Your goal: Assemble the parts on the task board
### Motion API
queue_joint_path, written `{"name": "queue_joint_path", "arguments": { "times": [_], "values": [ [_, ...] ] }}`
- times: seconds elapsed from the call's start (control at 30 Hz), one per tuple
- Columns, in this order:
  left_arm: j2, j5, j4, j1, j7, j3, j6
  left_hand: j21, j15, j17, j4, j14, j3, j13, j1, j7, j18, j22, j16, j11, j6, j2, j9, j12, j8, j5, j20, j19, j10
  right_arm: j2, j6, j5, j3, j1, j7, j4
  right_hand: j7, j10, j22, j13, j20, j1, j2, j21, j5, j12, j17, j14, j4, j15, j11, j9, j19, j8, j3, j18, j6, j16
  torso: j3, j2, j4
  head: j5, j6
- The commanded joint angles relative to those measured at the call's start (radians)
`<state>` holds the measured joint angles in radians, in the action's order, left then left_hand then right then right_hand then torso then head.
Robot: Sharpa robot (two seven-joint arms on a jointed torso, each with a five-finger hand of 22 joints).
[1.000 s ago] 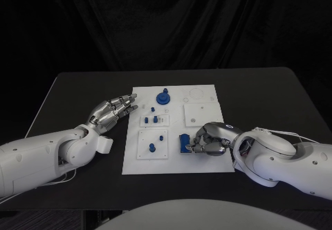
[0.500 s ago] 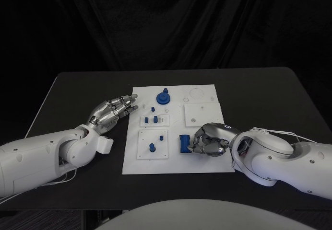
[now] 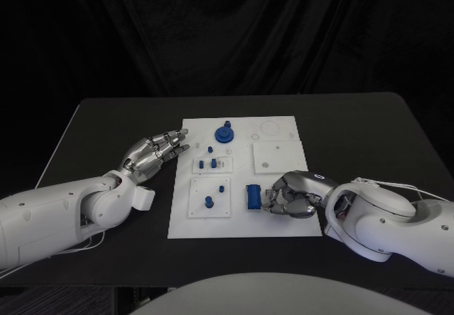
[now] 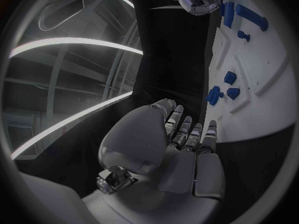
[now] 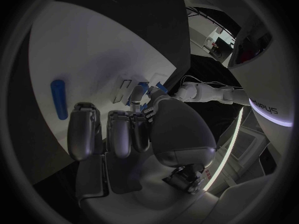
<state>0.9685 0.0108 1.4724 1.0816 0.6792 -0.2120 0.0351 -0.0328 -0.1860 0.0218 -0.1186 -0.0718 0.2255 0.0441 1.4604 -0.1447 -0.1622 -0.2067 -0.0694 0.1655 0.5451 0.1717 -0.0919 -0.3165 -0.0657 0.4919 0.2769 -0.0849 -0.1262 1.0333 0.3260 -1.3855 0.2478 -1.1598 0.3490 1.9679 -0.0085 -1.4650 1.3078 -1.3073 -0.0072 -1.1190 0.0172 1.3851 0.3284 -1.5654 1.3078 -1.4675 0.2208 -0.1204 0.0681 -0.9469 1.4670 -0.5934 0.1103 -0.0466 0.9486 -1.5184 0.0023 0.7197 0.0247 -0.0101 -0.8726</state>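
The white task board (image 3: 237, 216) lies in the middle of the table. A long blue part (image 3: 254, 196) lies flat on its near right area, also seen as the long blue part (image 5: 59, 99) in the right wrist view. My right hand (image 3: 293, 194) sits just right of it with loosely curled fingers (image 5: 84, 127), a small gap from the part and holding nothing. My left hand (image 3: 156, 152) hovers flat with its fingers apart beside the board's left edge, holding nothing. A round blue knob (image 3: 224, 135) stands at the board's far side.
Small blue pegs (image 3: 211, 163) stand in a small plate at mid-left, and two more pegs (image 3: 216, 195) in the near-left plate. A plain white square plate (image 3: 276, 157) lies at mid-right. Bare black table (image 3: 378, 138) surrounds the board.
My right hand has let go of the long blue part and drawn back a little to the right; the part now lies flat on the board. The left hand has not moved.
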Motion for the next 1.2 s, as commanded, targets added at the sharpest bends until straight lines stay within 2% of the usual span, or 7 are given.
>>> {"name": "queue_joint_path", "arguments": {
  "times": [0.03,0.33,0.37,0.47,0.73,0.93,1.2],
  "values": [
    [0.002,-0.001,0.004,-0.002,0.026,0.001,0.011,-0.004,-0.005,0.002,0.000,-0.004,0.009,0.001,-0.009,0.000,-0.001,0.000,-0.004,0.006,0.007,-0.001,-0.001,-0.007,-0.005,0.004,0.006,0.000,-0.001,0.041,0.062,-0.016,0.000,-0.014,0.012,0.031,0.005,-0.106,0.202,-0.264,-0.006,0.029,-0.001,0.001,-0.008,-0.005,0.134,-0.079,0.013,-0.005,0.002,0.000,0.034,0.007,-0.017,0.001,0.006,0.002,0.0001,0.000,-0.0002,0.004,0.000],
    [0.003,-0.001,0.006,-0.002,0.028,0.001,0.003,-0.005,-0.005,0.002,0.001,-0.005,0.014,0.002,-0.011,-0.001,-0.002,-0.002,-0.006,0.008,0.014,-0.003,-0.002,-0.012,-0.007,0.005,0.007,-0.002,-0.005,0.134,0.008,-0.064,0.000,-0.056,0.126,0.055,0.026,-0.106,0.201,-0.264,0.005,0.068,0.005,-0.004,0.014,-0.005,0.125,-0.078,0.064,0.009,-0.016,0.060,0.032,0.087,-0.059,0.000,-0.018,0.006,0.0007,-0.001,-0.0022,0.010,0.000],
    [0.003,-0.001,0.007,-0.002,0.028,0.001,0.003,-0.005,-0.005,0.002,0.001,-0.005,0.014,0.002,-0.011,-0.001,-0.002,-0.002,-0.006,0.008,0.014,-0.003,-0.002,-0.012,-0.007,0.005,0.007,-0.002,-0.005,0.140,0.000,-0.068,0.000,-0.058,0.133,0.051,0.027,-0.106,0.200,-0.264,0.007,0.063,0.005,-0.005,0.031,-0.005,0.124,-0.077,0.063,0.010,-0.017,0.067,0.032,0.093,-0.061,0.000,-0.014,0.006,0.0004,-0.002,-0.0027,0.010,0.000],
    [0.000,-0.001,0.005,-0.002,0.027,0.001,0.003,-0.005,-0.005,0.002,0.001,-0.006,0.015,0.002,-0.011,-0.001,-0.002,-0.002,-0.007,0.008,0.015,-0.004,-0.003,-0.014,-0.007,0.005,0.007,-0.003,-0.006,0.149,-0.022,-0.076,0.000,-0.060,0.145,0.039,0.028,-0.106,0.203,-0.264,0.009,0.036,0.013,0.001,0.150,-0.005,0.128,-0.078,0.057,0.012,-0.018,0.086,0.034,0.112,-0.058,0.001,-0.005,0.004,-0.0021,-0.003,-0.0009,0.014,0.000],
    [-0.007,-0.001,-0.001,-0.002,0.028,0.001,0.006,-0.005,-0.005,0.002,0.001,-0.006,0.016,0.002,-0.011,-0.001,-0.002,-0.001,-0.007,0.009,0.015,-0.004,-0.003,-0.014,-0.007,0.005,0.007,-0.003,-0.006,0.154,-0.047,-0.129,0.001,-0.059,0.176,0.010,0.028,-0.106,0.204,-0.264,0.010,0.035,0.019,0.006,0.188,-0.005,0.132,-0.079,0.063,0.012,-0.019,0.094,0.036,0.119,-0.061,0.002,0.000,0.002,-0.0039,-0.003,-0.0010,0.024,0.000],
    [-0.012,-0.001,-0.004,-0.002,0.027,0.001,0.008,-0.005,-0.005,0.002,0.001,-0.006,0.017,0.002,-0.012,-0.002,-0.002,-0.001,-0.007,0.010,0.015,-0.004,-0.003,-0.014,-0.007,0.005,0.007,-0.003,-0.007,0.156,-0.050,-0.163,0.001,-0.044,0.193,0.000,0.028,-0.106,0.202,-0.264,0.011,0.027,0.024,-0.002,0.260,-0.005,0.122,-0.077,0.065,0.012,-0.018,0.101,0.033,0.126,-0.056,0.000,0.001,0.007,0.0000,0.000,0.0022,0.033,0.000],
    [-0.013,-0.001,-0.008,-0.002,0.025,0.001,0.011,-0.005,-0.005,0.002,0.001,-0.006,0.017,0.002,-0.012,-0.002,-0.002,-0.001,-0.007,0.010,0.015,-0.004,-0.003,-0.014,-0.007,0.005,0.007,-0.003,-0.007,0.151,-0.058,-0.185,0.001,-0.027,0.210,-0.004,0.029,-0.106,0.201,-0.264,0.011,0.029,0.025,-0.004,0.263,-0.005,0.118,-0.076,0.066,0.012,-0.019,0.102,0.031,0.127,-0.057,0.000,0.001,0.009,0.0013,0.003,0.0013,0.032,0.000]
  ]
}}
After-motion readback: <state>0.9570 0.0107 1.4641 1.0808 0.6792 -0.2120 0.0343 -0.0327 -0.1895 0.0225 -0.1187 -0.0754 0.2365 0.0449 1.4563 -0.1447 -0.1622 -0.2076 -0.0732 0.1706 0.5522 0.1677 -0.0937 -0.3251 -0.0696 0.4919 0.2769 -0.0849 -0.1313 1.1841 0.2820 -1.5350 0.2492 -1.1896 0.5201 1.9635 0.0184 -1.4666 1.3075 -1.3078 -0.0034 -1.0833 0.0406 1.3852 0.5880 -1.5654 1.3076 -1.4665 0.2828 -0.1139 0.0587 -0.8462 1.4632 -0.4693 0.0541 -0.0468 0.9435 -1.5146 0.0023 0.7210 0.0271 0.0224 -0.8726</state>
